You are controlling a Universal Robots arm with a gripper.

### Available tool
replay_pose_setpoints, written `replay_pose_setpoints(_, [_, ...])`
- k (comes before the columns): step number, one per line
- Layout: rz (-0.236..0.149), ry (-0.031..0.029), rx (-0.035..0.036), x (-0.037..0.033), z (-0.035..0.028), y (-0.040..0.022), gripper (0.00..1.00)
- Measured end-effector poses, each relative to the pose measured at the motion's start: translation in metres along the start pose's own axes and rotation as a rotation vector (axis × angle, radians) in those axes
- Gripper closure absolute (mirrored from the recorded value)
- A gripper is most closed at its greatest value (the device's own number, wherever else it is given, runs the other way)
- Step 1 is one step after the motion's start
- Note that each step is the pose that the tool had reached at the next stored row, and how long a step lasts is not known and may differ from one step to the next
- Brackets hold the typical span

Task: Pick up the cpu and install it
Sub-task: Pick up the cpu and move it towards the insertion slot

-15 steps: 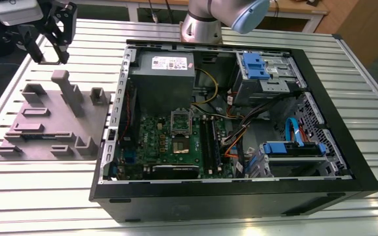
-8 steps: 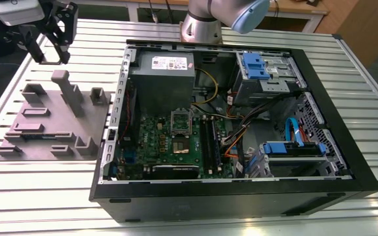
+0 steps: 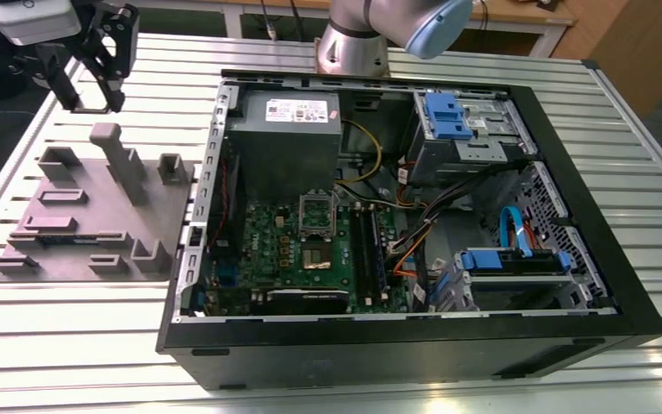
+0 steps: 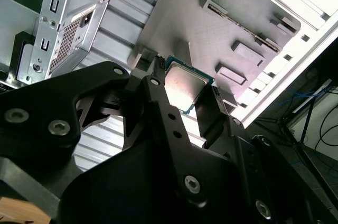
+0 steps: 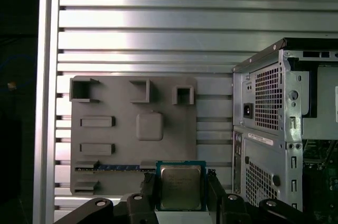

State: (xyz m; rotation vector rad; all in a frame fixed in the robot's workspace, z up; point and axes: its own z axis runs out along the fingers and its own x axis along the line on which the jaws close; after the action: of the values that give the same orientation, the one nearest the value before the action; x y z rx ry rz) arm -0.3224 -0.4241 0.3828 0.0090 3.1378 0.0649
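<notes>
Gripper (image 5: pixel 181 196) was clamped on the cpu (image 5: pixel 180 186) by two opposite edges, held aloft by the grey tray (image 5: pixel 116 129), beside the computer case (image 5: pixel 264 108). Its silver top faced both wrist cameras. It was near-square, with edges parallel to the tray's and no clear long axis.

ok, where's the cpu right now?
The cpu sits clamped in the gripper, above the grey fixture plate, on the exterior view's left of the PC case.
</notes>
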Motion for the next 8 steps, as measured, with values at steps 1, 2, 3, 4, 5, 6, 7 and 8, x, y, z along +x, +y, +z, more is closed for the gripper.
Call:
replay_pose_setpoints(1, [0.000, 0.0000, 0.0000, -0.0003, 0.0000, 0.0000, 0.53])
replay_pose_setpoints(2, [0.000, 0.0000, 0.0001, -0.0008, 0.0000, 0.0000, 0.53])
replay_pose_setpoints(3, [0.000, 0.0000, 0.0000, -0.0013, 0.0000, 0.0000, 0.53])
replay_pose_setpoints(4, [0.000, 0.0000, 0.0000, -0.0017, 0.0000, 0.0000, 0.53])
replay_pose_setpoints(5, [0.000, 0.0000, 0.0000, -0.0023, 0.0000, 0.0000, 0.53])
replay_pose_setpoints(6, [0.000, 0.0000, 0.0001, -0.0030, 0.0000, 0.0000, 0.53])
replay_pose_setpoints(7, [0.000, 0.0000, 0.0000, -0.0036, 0.0000, 0.0000, 0.53])
replay_pose_setpoints(8, [0.000, 0.0000, 0.0000, -0.0042, 0.0000, 0.0000, 0.53])
